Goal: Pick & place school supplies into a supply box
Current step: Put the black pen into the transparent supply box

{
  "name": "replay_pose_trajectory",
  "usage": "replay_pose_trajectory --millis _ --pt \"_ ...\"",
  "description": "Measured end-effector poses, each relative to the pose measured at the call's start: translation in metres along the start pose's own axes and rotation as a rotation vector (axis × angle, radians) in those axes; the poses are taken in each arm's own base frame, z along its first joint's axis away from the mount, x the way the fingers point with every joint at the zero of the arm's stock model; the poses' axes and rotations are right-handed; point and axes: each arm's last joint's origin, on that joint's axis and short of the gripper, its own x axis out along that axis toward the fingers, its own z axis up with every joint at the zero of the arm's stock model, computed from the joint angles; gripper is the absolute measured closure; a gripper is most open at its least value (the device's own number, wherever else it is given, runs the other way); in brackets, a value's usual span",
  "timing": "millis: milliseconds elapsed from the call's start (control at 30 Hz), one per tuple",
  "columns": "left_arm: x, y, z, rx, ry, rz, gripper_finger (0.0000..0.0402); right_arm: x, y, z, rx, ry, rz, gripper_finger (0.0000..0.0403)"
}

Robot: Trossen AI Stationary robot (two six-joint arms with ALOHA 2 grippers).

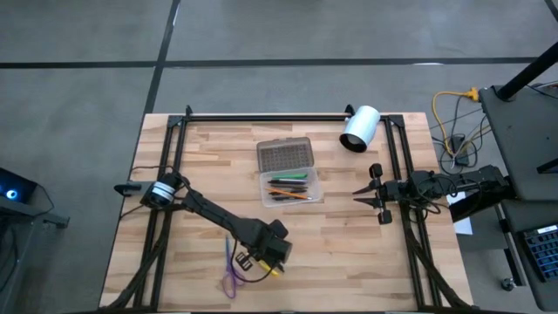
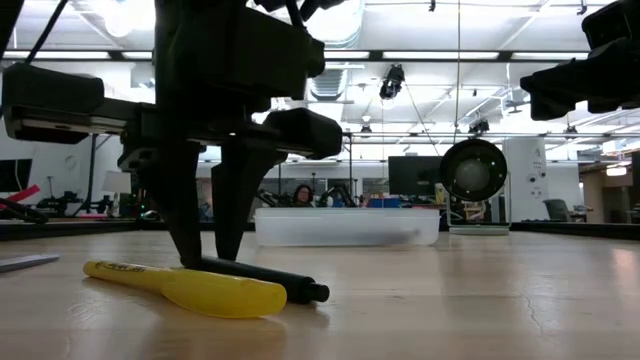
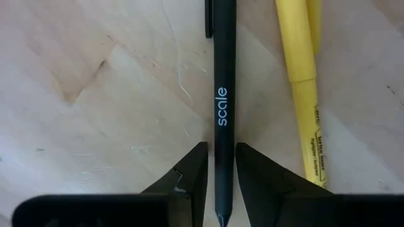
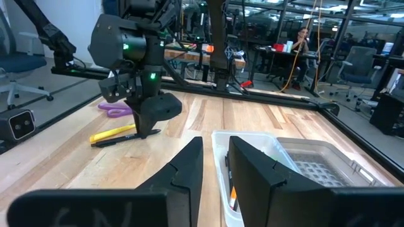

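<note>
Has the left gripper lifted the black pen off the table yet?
No: in the low view the black pen lies flat on the table beside the yellow highlighter, left gripper fingers straddling it.

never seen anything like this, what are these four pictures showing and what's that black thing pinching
This is a two-armed robot at a wooden table, meant to put school supplies into a box. One picture looks straight down from above, one looks level across the tabletop, and two come from cameras on the arms' wrists.

From above, the left gripper is down near the front of the table. Its wrist picture shows its two dark fingers slightly open on either side of a black pen that lies on the wood, with a yellow highlighter right beside it. Purple scissors lie close by.

The clear supply box sits mid-table, lid open, with several pens already inside. A white cylinder lies behind it.

The right gripper waits beside the box, holding nothing.
</note>
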Motion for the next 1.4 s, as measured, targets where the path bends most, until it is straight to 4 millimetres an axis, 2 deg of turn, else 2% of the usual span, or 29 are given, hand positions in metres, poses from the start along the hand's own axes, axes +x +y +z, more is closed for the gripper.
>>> replay_pose_trajectory --millis 433,633,733,900,1400 --pt "0.0077 -0.0014 -0.0042 -0.002 -0.016 0.004 0.0332 0.0 0.0 0.0 0.0 0.0 0.0 0.0321" --pt "0.0083 -0.0013 -0.004 -0.001 -0.018 0.006 0.0333 0.0 0.0 0.0 0.0 0.0 0.0 0.0327" --pt "0.0086 -0.0013 -0.0042 -0.001 -0.018 0.005 0.0345 0.0 0.0 0.0 0.0 0.0 0.0 0.0332" --pt "0.0088 -0.0015 -0.004 -0.001 -0.019 0.005 0.0387 0.0 0.0 0.0 0.0 0.0 0.0 0.0334" --pt "0.0042 0.0017 0.0016 -0.002 -0.038 0.032 0.039 0.0 0.0 0.0 0.0 0.0 0.0 0.0325"
